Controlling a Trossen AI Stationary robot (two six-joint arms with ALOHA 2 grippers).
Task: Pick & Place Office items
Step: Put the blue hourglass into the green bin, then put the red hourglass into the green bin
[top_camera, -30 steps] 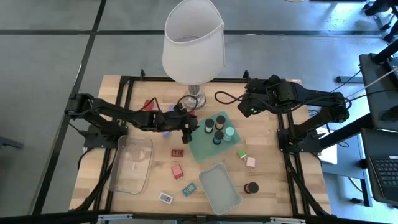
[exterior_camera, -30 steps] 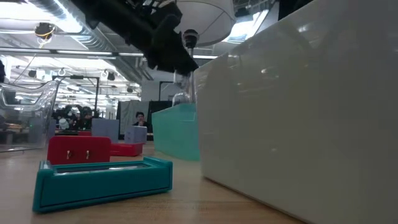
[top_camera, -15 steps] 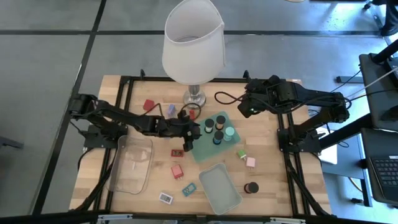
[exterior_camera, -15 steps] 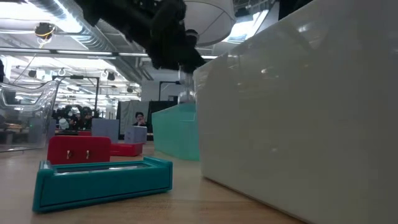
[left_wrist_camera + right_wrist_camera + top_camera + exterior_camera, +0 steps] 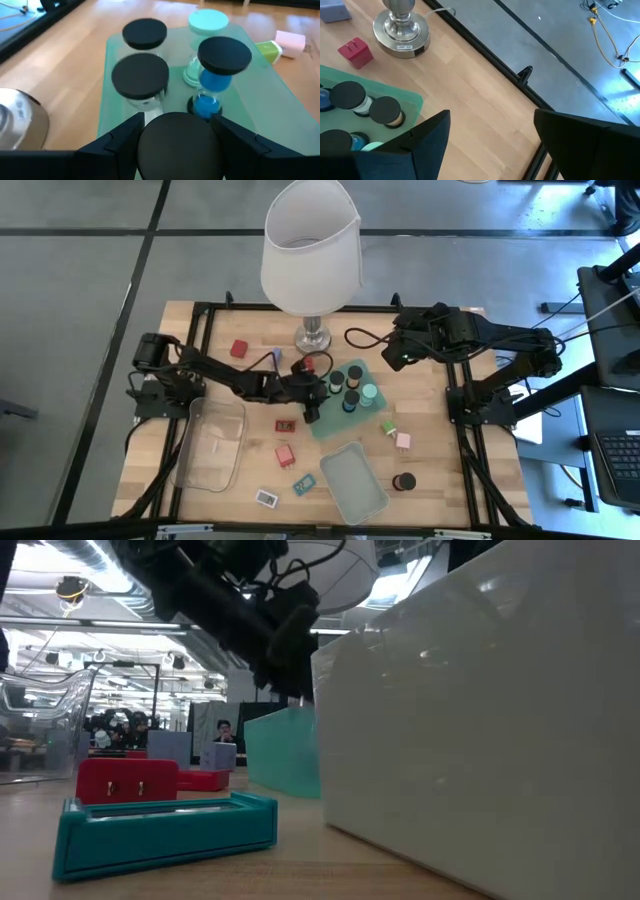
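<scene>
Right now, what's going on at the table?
The left gripper holds a black-topped cylinder over the near edge of the mint-green tray, where four more cylinders already stand. The right gripper waits open near the table's far right side, holding nothing. Other office items still lie loose on the wood: blocks, flat rectangles and one cylinder.

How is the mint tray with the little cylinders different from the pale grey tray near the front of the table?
The mint tray with cylinders holds several capped cylinders, with the left gripper over its edge; the pale grey tray holds nothing and no gripper is near it. The first lies mid-table by the lamp, the second at the front edge. Both are rectangular, lying askew.
</scene>
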